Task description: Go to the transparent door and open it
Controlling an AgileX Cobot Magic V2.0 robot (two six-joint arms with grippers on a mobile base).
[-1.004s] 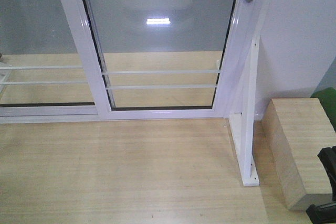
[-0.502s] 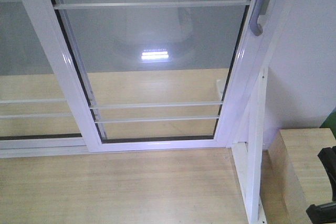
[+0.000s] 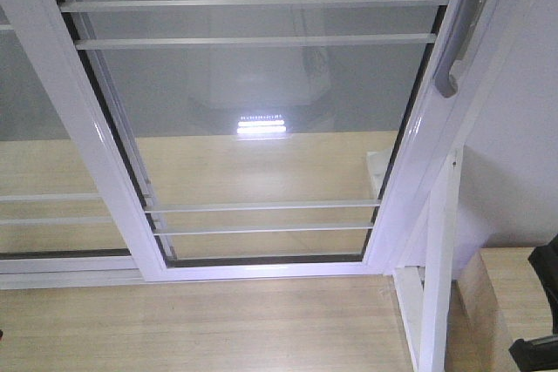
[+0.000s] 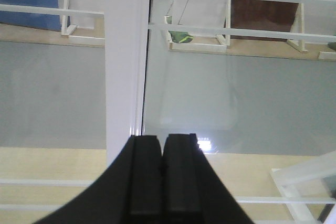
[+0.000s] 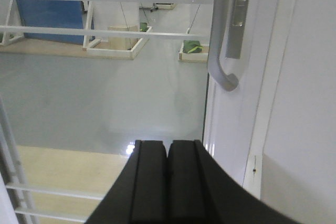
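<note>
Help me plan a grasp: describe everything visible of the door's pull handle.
The pull handle is a silver-grey, metal-looking bar, upright on the right stile of the transparent door. Its lower end curves outward into a rounded tip; a flat plate with a red dot sits beside it. Nothing touches it; the right gripper, shut, is below.

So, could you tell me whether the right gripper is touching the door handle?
Apart: in the right wrist view the right gripper sits below the handle, white frame showing between them.
</note>
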